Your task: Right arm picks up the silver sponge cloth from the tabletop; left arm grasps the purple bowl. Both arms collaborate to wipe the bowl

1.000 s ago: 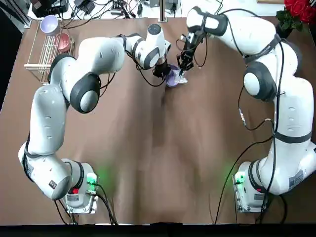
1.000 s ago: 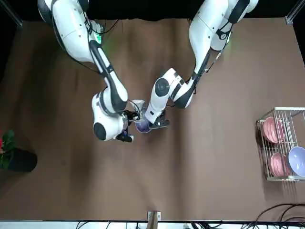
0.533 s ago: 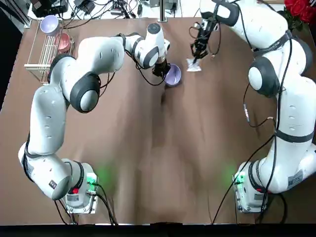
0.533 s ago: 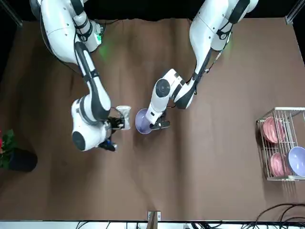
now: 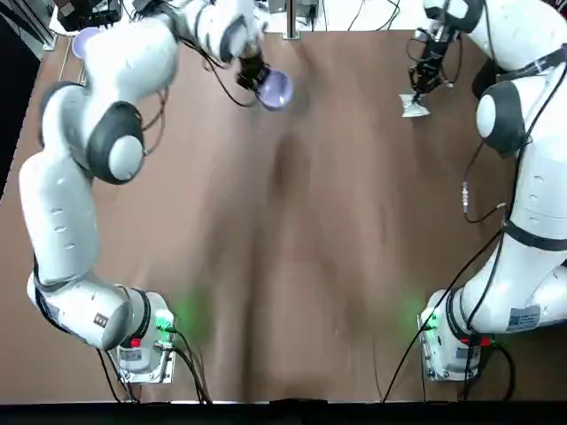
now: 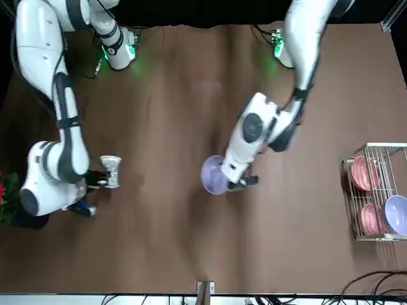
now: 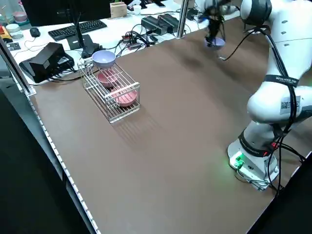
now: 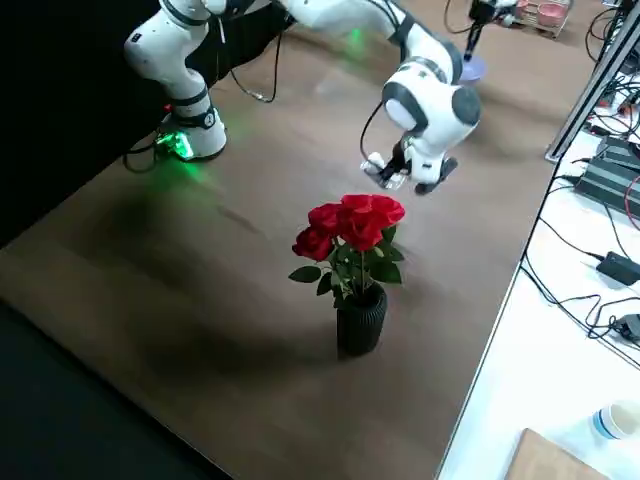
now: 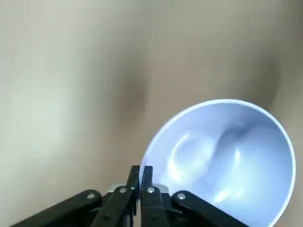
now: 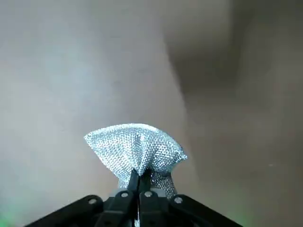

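Pinches the rim of the purple bowl [image 9: 222,161] in the left pincer [image 9: 141,168], pressed together on the wall, near the far edge of the bench [image 5: 310,266], left of centre. Shows the whitish inside to the left wrist view. Grips the silver sponge cloth [image 10: 135,149] by its narrow waist in the right pincer [image 10: 142,172], pressed together, with one end fanning out past the fingertips. Hangs over the far right part of the bench, well apart from the bowl. Near the right pincer, red roses [image 8: 345,225] in a dark ribbed pot [image 8: 361,322]. At the far left, a wire dish rack [image 6: 375,149] with pink bowls [image 6: 371,219] and another lavender bowl [image 6: 395,215].
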Robot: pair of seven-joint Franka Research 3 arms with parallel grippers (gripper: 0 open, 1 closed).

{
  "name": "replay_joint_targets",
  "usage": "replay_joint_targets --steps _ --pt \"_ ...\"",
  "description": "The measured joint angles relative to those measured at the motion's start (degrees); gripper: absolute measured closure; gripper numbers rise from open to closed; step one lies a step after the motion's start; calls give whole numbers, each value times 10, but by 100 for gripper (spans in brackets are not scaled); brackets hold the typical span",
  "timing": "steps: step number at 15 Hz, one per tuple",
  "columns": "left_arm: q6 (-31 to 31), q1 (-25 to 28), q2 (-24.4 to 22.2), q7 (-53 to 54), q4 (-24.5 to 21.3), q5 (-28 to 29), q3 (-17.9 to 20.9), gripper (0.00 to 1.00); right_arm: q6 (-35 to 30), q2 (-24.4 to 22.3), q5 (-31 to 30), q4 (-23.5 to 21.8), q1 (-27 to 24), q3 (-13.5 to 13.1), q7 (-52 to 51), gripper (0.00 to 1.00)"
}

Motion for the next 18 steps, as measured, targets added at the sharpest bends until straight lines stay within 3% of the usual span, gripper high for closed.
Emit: replay_joint_targets --steps 6,7,8,10,13,18 --pt "-12 157 -32 210 -63 20 -1 96 -3 10 -31 -38 -55 0 -62 98" --pt "7 209 -37 269 -88 44 -3 96 -1 18 -45 -53 -60 1 -74 96" --pt "24 232 -39 298 -103 48 -3 96 -1 21 -48 -57 -61 1 -81 90" --pt "72 270 -40 351 -137 50 -4 96 2 24 -49 -61 -63 1 -92 87" --pt "144 316 -39 404 -192 50 -4 96 3 24 -50 -54 -64 1 -103 63" --pt "159 322 -37 414 -221 50 -8 96 -41 -21 -51 25 -64 1 -108 18"
